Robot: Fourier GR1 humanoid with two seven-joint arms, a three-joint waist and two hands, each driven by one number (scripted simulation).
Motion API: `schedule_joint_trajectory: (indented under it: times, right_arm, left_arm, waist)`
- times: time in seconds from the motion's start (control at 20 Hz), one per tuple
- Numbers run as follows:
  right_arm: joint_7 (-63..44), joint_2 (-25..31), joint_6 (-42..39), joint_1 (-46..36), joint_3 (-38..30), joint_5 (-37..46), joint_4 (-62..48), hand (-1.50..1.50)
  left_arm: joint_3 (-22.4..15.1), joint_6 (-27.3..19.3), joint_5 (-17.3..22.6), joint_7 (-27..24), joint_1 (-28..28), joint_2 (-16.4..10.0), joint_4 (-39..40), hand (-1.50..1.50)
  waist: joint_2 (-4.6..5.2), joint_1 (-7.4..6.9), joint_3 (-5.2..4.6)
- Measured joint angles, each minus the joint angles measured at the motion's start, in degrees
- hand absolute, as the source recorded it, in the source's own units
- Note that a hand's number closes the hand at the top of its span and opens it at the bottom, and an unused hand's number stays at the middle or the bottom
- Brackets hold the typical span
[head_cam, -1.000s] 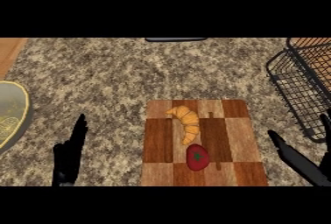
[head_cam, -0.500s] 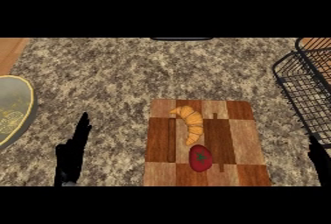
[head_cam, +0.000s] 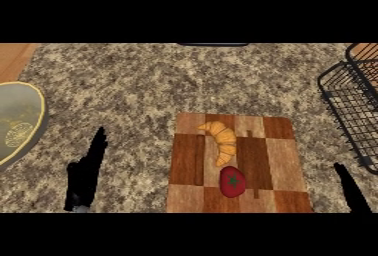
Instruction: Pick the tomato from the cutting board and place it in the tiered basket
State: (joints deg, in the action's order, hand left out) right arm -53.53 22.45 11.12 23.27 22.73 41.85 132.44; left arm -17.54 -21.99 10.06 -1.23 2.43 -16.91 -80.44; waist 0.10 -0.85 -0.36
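- Left hand [head_cam: 83, 180] is resting, fingers straight
- Right hand [head_cam: 349, 191] is showing only a sliver, state unclear
- Tomato [head_cam: 232, 181] is lying between them; basket [head_cam: 351, 112], beyond the right hand, is being cropped

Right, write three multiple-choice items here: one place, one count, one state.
1. The tomato lies on the cutting board: A, nearer the robot than the croissant; B, beyond the croissant; C, left of it.
2. Foods on the board: A, one; B, two; C, three.
3. The left hand is: A, shut on the tomato; B, pressing the croissant; C, open, left of the board.
Answers: A, the tomato shows below the croissant; B, only tomato and croissant lie there; C, its fingers are straight and hold nothing.
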Motion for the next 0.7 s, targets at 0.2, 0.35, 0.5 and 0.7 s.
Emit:
schedule_joint_trajectory:
  times: [0.2,0.35,0.5,0.7]
  right_arm:
    - [-7.3,-3.0,-4.2,-6.1,5.9,9.7,-1.2,-1.50]
    - [-10.4,-6.8,-7.8,-10.8,9.7,16.8,-3.2,-1.50]
    - [-12.4,-10.3,-11.3,-13.7,12.2,21.5,-6.3,-1.50]
    - [-13.8,-15.6,-15.5,-16.1,13.6,25.0,-11.1,-1.50]
  left_arm:
    - [0.0,0.4,0.1,0.8,0.5,-0.2,-0.6,0.00]
    - [-0.2,0.2,-0.5,0.6,0.9,0.2,-0.9,0.00]
    - [-0.2,-0.1,-0.9,1.0,0.4,0.6,-0.6,0.00]
    - [0.1,0.0,-0.9,1.0,0.5,0.7,-0.6,0.00]
  waist:
    - [-0.09,-0.25,0.10]
    - [-0.14,-0.25,0.17]
    - [-0.11,-0.16,0.21]
    - [-0.08,-0.14,0.26]
